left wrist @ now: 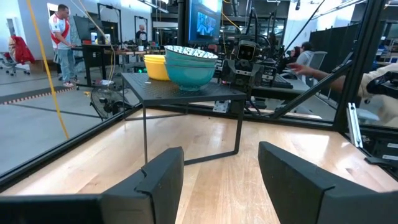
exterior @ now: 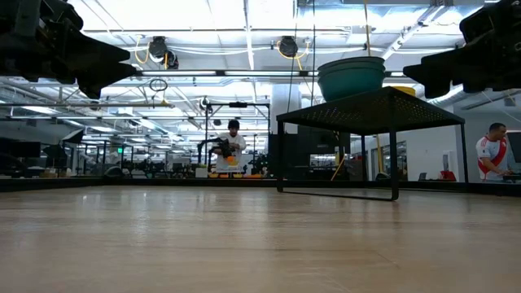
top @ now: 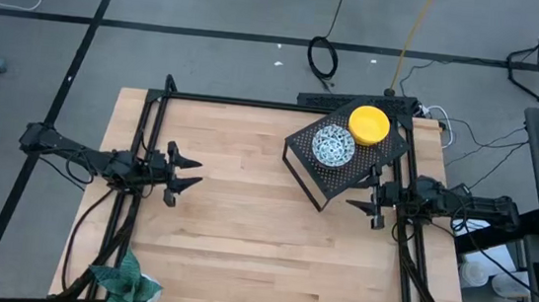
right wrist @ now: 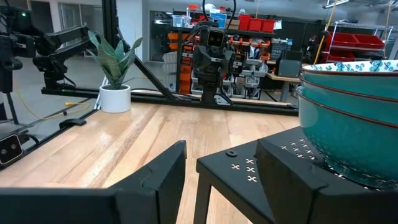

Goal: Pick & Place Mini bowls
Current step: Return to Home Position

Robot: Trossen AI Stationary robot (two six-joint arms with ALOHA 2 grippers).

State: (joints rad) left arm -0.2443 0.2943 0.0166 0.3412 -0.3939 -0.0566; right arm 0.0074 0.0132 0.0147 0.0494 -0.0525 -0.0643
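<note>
Two stacks of mini bowls rest on a black perforated stand [top: 331,182] at the table's far right: a teal-patterned stack [top: 333,144] [left wrist: 189,68] [right wrist: 351,118] and, behind it, a yellow stack [top: 368,123] [left wrist: 155,65]. My left gripper [top: 193,173] [left wrist: 221,168] hovers open over the table's left side, pointing right toward the stand. My right gripper [top: 360,192] [right wrist: 221,162] is open just near of the stand's right corner, pointing left, with the teal stack close beside it. In the low view the teal stack [exterior: 351,77] sits on the stand top [exterior: 370,106].
A potted green plant [top: 123,281] [right wrist: 115,68] stands at the table's near left corner. A black frame [top: 254,103] runs along the table's far and side edges. Bare wood [top: 242,228] spreads between the arms. People [exterior: 234,146] stand in the room beyond.
</note>
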